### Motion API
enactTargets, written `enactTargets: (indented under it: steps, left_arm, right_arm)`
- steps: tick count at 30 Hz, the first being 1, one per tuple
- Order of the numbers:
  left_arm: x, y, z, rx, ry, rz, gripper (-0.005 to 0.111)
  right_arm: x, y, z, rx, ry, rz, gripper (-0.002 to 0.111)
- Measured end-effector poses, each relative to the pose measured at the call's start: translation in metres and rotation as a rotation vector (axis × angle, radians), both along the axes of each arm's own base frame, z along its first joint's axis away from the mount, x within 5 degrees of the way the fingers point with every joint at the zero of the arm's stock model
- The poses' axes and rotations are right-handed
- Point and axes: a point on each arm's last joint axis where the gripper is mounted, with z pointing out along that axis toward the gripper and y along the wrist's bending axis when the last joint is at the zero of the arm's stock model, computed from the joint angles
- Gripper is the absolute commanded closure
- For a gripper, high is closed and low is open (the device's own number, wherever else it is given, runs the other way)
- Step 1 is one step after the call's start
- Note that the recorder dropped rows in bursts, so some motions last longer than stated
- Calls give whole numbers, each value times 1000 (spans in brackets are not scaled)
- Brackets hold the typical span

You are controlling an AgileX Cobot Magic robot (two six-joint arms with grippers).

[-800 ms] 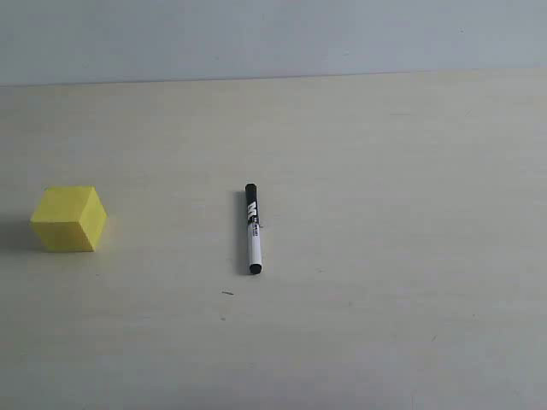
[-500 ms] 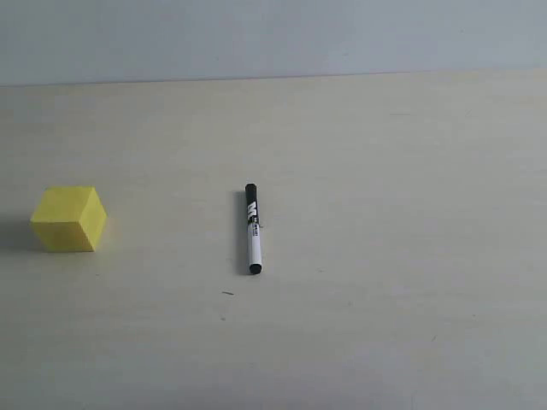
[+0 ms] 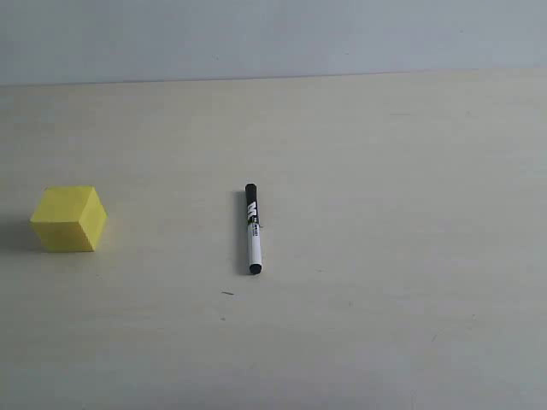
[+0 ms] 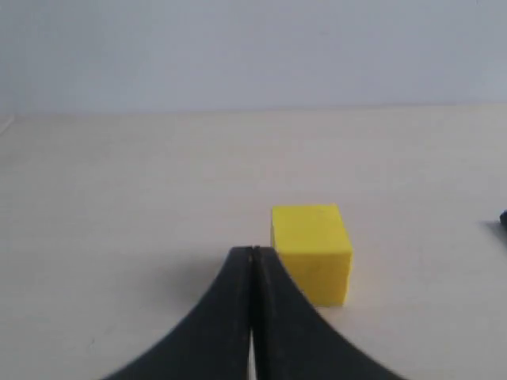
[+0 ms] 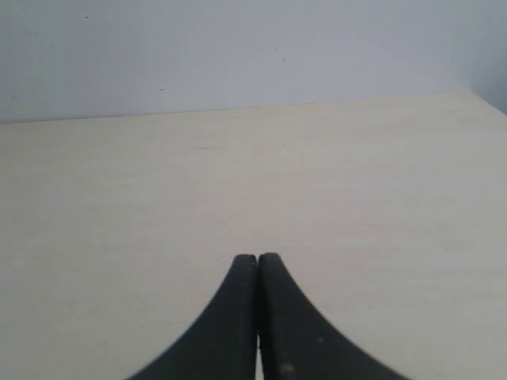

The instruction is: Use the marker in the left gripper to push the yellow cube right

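The yellow cube rests on the table at the far left of the exterior view. The marker, white barrel with a black cap, lies loose on the table near the middle, well to the right of the cube, with no gripper on it. Neither gripper shows in the exterior view. In the left wrist view my left gripper is shut with nothing between its fingers, and the yellow cube sits just beyond its tips, slightly to one side. A dark tip of the marker peeks in at that view's edge. My right gripper is shut and empty over bare table.
The pale table runs back to a light grey wall. A few small dark specks mark the tabletop near the marker.
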Motion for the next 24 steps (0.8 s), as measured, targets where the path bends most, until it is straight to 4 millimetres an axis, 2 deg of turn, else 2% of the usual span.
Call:
enactTargets:
  steps: [1,2,4,6,9,12,13,15,18,21,24]
  left_arm:
    - [1,0,4,-58,-46,6,107]
    - [1,-2,10,-266,-96,19,107]
    - [2,-1,19,-568,-165,46,107]
    - [1,5,27,-683,-269,81,107]
    - [0,11,36,-740,-382,116,107]
    - [-2,16,43,-913,-462,128,107]
    - [-4,17,49,-1007,-500,116,107]
    - [-8,17,65,-1076,-574,66,107]
    - [-25,13,108,-1030,-761,-92,107]
    - [-45,3,167,-900,-928,-272,107]
    - [-44,-10,224,-735,-956,-395,107]
  right_arm:
    - [0,0,0,0,0,0,108]
    - [0,0,0,0,0,0,108]
    - [0,0,0,0,0,0,108]
    - [0,0,0,0,0,0,108]
    - [0,0,0,0,0,0,108]
    - [0,0,0,0,0,0,108]
    - [0,0,0,0,0,0,108]
    - [0,0,0,0,0,0,108]
    - [0,0,0,0,0,0,108]
    - [0,0,0,0,0,0,108]
    - [0,0,0,0,0,0,108]
